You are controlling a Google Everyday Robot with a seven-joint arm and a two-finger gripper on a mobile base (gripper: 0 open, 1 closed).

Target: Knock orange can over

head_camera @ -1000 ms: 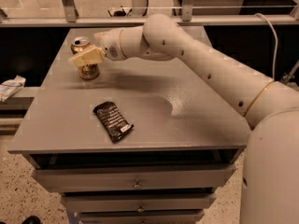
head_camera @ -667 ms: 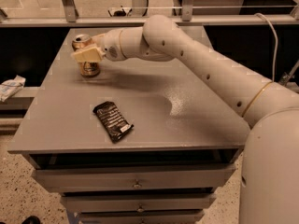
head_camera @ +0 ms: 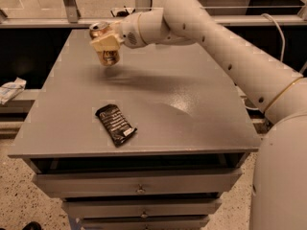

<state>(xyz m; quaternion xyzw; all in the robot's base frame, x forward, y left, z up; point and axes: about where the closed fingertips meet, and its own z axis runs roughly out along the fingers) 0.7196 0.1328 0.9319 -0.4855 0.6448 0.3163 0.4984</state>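
Note:
The orange can [head_camera: 107, 57] is a shiny copper-coloured can with a silver top. It is at the back left of the grey table [head_camera: 201, 123], held in the air and tilted, with its shadow on the table surface below it. My gripper [head_camera: 104, 42] reaches in from the right, and its cream fingers [head_camera: 102, 41] are closed around the can's middle. The can's base is clear of the table surface.
A flat black snack wrapper [head_camera: 115, 124] lies near the table's front left. Drawers [head_camera: 139, 182] sit under the tabletop. A white crumpled object [head_camera: 10, 89] lies on a ledge to the left. A rail and a cable [head_camera: 277, 31] run behind the table.
The gripper has moved right and upward with the can in it. The can has left the table surface and now tilts. The wrapper has not moved.

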